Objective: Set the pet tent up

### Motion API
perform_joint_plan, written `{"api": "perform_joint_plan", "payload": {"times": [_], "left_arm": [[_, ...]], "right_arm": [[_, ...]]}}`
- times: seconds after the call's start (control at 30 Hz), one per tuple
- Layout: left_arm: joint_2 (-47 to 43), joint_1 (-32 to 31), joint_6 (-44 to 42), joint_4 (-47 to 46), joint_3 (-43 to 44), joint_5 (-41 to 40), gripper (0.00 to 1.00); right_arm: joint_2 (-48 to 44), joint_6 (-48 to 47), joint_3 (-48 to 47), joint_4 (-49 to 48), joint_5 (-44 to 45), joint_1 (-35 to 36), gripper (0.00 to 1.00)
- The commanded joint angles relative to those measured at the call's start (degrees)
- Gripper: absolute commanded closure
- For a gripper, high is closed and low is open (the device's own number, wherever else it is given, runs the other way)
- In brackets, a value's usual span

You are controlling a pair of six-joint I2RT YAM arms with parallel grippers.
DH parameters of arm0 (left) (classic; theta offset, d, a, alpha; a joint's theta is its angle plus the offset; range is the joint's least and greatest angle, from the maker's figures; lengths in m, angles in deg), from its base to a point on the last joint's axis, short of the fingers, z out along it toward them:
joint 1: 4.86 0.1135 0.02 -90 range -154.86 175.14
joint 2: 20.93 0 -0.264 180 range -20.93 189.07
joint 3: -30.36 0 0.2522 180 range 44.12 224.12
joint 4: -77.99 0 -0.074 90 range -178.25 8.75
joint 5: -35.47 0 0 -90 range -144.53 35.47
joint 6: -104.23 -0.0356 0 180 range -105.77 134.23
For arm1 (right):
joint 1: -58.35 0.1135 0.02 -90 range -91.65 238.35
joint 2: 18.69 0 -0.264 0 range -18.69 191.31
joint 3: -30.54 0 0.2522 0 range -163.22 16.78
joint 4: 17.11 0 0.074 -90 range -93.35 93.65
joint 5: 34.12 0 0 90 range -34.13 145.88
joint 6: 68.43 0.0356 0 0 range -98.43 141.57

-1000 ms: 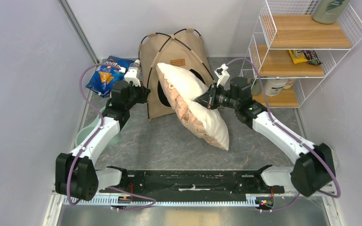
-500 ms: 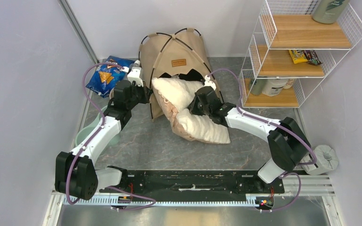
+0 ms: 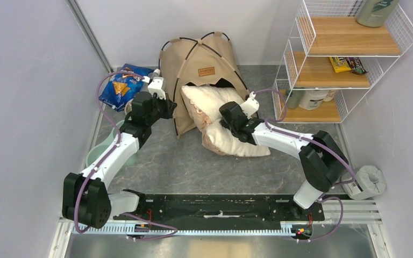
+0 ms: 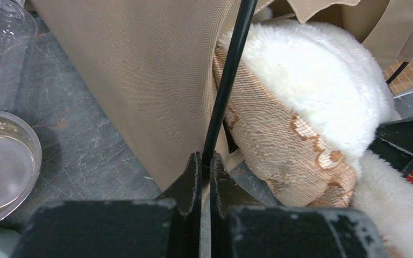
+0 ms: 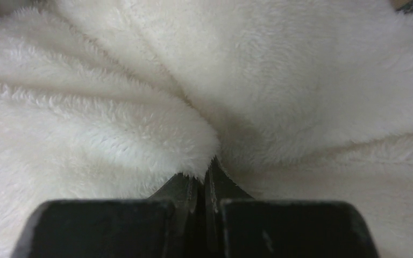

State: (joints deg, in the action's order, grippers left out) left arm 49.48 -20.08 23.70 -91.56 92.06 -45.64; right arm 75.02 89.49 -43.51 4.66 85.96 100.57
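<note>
Left gripper (image 4: 205,161), jaws closed to a narrow slit, pinches the thin black pole (image 4: 228,80) that frames the left edge of the doorway (image 3: 220,84) of the pet tent (image 3: 199,59). Right gripper (image 5: 203,174), likewise closed, nips a fold of fleece on the fluffy white pillow (image 3: 209,99). The tent stands upright at the far middle of the desk (image 3: 183,166), close to the back wall, with its arched doorway facing the arms. The pillow lies partly in that doorway: its far end is tucked under the arch and its near end trails out over the desk toward the right arm, so its long axis runs from the opening outward and to the right. From the right gripper, the tent interior lies ahead and slightly left, and the right arm is the nearer one to the pillow. The left arm steadies the door frame from the left side. In the left wrist view the pillow's patterned tan underside presses against the held pole, and the tent's canvas hangs over the pillow's upper edge; both are likely to catch as the pillow goes in. A blue chip bag (image 3: 119,86) lies just left of the tent, a metal bowl (image 4: 0,161) sits near the left arm, and a wire shelf (image 3: 301,54) stands to the right, apart from the tent.
</note>
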Motion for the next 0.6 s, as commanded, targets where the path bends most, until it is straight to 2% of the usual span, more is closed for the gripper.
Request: {"api": "perform_joint_plan", "payload": {"times": [0.0,0.13,0.27,0.37,0.43,0.5,0.57], "left_arm": [[-0.06,-0.22,-0.94,1.03,1.8,-1.11,0.98],[-0.12,-0.59,-1.47,1.2,2.06,-0.36,0.98],[-0.02,-0.9,-1.74,1.36,2.31,0.26,0.98],[0.16,-1.03,-1.83,1.38,2.33,0.31,0.98],[0.33,-1.04,-1.58,1.39,2.41,0.17,0.98],[0.54,-1.08,-1.15,1.53,2.5,-0.25,0.98],[0.78,-1.08,-0.79,2.25,2.83,-1.1,0.98]], "right_arm": [[5.08,7.51,-4.91,6.83,12.26,-0.7,1.0],[9.61,7.17,-10.61,10.23,13.25,0.16,1.0],[13.03,1.25,-14.96,9.43,12.94,0.98,1.0],[14.44,-8.36,-16.37,4.78,10.1,1.15,0.97],[14.05,-19.85,-14.45,-5.59,3.15,1.24,0.95],[12.7,-27.25,-10.7,-14.28,-2.52,1.51,0.83],[10.86,-29.32,-9.36,-14.49,-2.93,1.68,0.65]]}}
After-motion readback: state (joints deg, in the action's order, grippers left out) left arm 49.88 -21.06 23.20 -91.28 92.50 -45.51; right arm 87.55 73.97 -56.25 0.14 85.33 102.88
